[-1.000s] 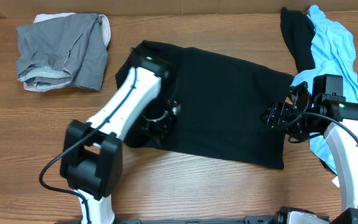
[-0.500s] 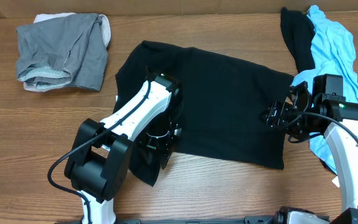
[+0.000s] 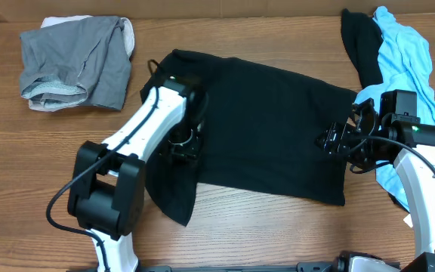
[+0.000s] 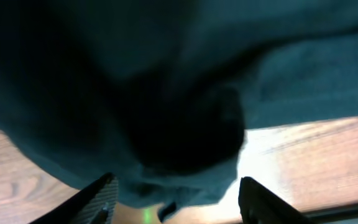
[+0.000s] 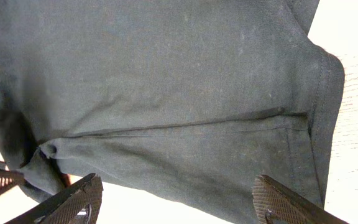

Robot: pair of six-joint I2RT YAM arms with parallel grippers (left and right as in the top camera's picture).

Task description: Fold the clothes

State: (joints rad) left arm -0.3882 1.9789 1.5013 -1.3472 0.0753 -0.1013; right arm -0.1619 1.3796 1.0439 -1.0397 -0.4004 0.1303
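The black T-shirt [image 3: 278,128] lies spread across the middle of the table, with one flap [image 3: 168,198] drawn out toward the front left. My left gripper [image 3: 183,143] hovers over the shirt's left part. In the left wrist view its fingers [image 4: 101,196] stand apart over bunched dark cloth [image 4: 179,124], so the left gripper [image 4: 176,202] is open and grips nothing. My right gripper [image 3: 334,140] is at the shirt's right edge. In the right wrist view the right gripper [image 5: 176,202] is open above the hemmed edge of the shirt [image 5: 166,93].
A crumpled grey garment [image 3: 78,64] lies at the back left. A light-blue garment [image 3: 406,68] and a black one [image 3: 361,41] are piled at the back right, beside the right arm. Bare wooden table [image 3: 278,234] runs along the front.
The left gripper pulled a shirt flap toward the front left, opened and let it go, then drew back over the shirt. The right arm has not moved.
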